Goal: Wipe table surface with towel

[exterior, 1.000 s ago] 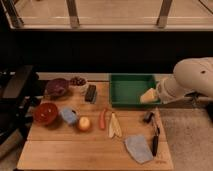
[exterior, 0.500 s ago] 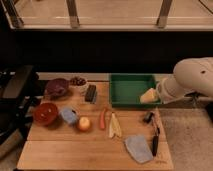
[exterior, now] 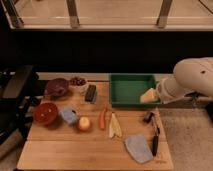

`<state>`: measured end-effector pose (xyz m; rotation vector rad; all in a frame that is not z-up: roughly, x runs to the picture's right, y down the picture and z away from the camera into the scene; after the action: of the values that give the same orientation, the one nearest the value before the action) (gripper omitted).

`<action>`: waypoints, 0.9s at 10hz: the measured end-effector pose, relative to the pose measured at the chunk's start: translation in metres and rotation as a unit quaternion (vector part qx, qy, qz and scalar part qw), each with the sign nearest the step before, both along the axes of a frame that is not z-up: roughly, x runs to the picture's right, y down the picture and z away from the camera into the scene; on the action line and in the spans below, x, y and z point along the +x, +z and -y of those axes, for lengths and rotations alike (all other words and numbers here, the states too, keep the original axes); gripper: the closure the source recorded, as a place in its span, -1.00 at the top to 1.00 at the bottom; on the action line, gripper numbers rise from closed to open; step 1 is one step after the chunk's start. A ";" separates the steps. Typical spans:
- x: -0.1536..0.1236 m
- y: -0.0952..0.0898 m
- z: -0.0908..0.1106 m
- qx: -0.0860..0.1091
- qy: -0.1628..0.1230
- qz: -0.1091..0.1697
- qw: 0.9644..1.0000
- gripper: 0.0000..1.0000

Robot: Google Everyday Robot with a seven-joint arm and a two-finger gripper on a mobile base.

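Reaching step: my gripper (exterior: pixel 148 95) hangs by the green plastic tray (exterior: pixel 125 80); I can't tell its grip state. Next I descend onto the rumpled grey-blue towel (exterior: pixel 138 148) on the light-brown wooden table surface (exterior: pixel 60 150).

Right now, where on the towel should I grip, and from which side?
I'd come straight down from above and pinch the towel at the edge farthest from the dark utensil lying close alongside it. The towel lies flat on the table surface, leaving nothing to slip under from the side. The gripper is over the green tray, beyond the towel.
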<state>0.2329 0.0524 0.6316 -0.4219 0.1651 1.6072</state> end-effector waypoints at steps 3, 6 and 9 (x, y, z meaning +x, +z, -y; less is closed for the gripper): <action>0.000 0.000 0.000 0.000 0.000 0.000 1.000 0.39; 0.000 0.000 0.000 0.000 0.000 0.000 1.000 0.39; -0.012 0.001 -0.012 -0.022 -0.022 -0.017 0.999 0.39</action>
<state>0.2209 0.0648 0.6322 -0.4233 0.2339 1.5710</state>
